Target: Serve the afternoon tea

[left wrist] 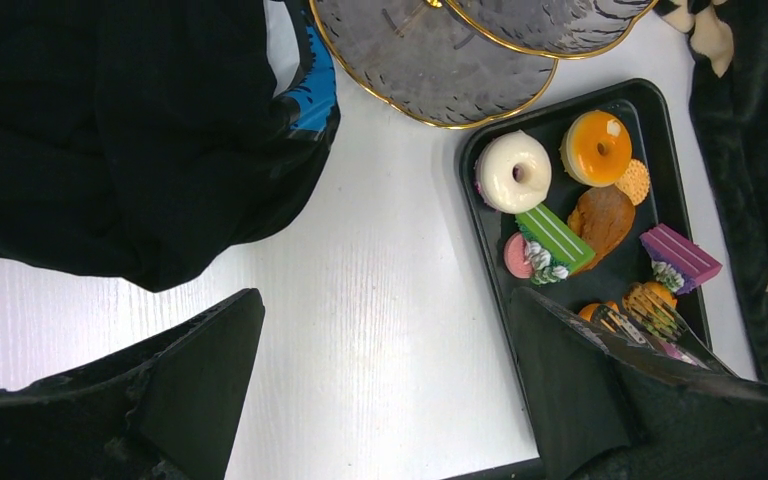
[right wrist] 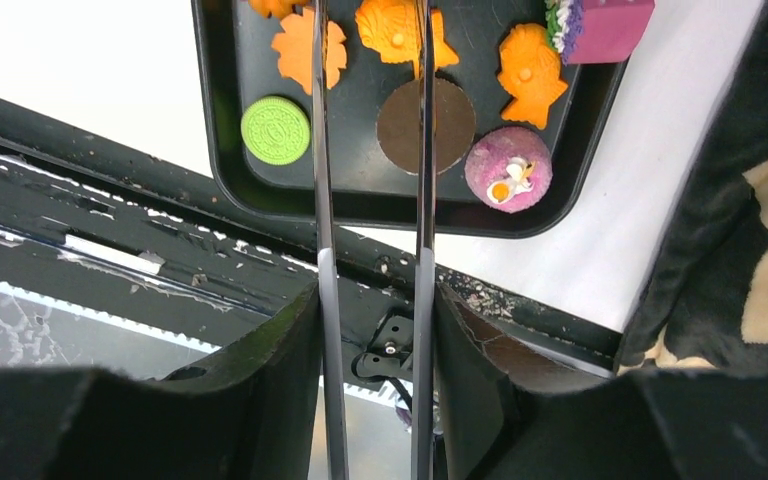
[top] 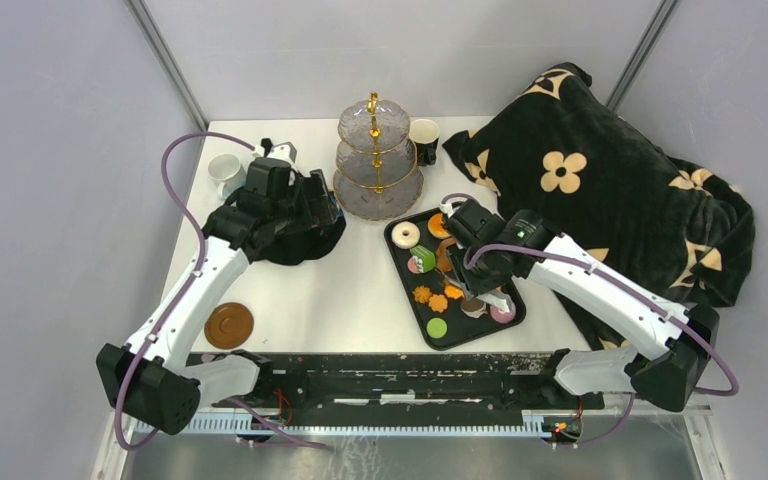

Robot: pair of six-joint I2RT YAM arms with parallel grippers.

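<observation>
A black tray (top: 392,240) holds the afternoon tea: a white donut (left wrist: 513,172), an orange donut (left wrist: 597,147), orange cookies (right wrist: 300,50), a green disc (right wrist: 275,130), a brown disc (right wrist: 450,125), a pink round cake (right wrist: 507,168) and a purple cube (right wrist: 610,20). Above the tray's near half, my right gripper (right wrist: 375,310) is shut on metal tongs (right wrist: 322,200). The tongs' two arms stand apart over the cookies, with their tips out of frame. My left gripper (left wrist: 385,380) hangs open over bare table left of the tray, holding nothing.
A three-tier glass stand (top: 375,160) rises behind the tray. A black blanket with cream flowers (top: 600,170) fills the right side. A dark cloth bundle (top: 300,245) lies under my left arm. Also here are a white cup (top: 225,170), a black mug (top: 424,135) and a brown saucer (top: 229,326).
</observation>
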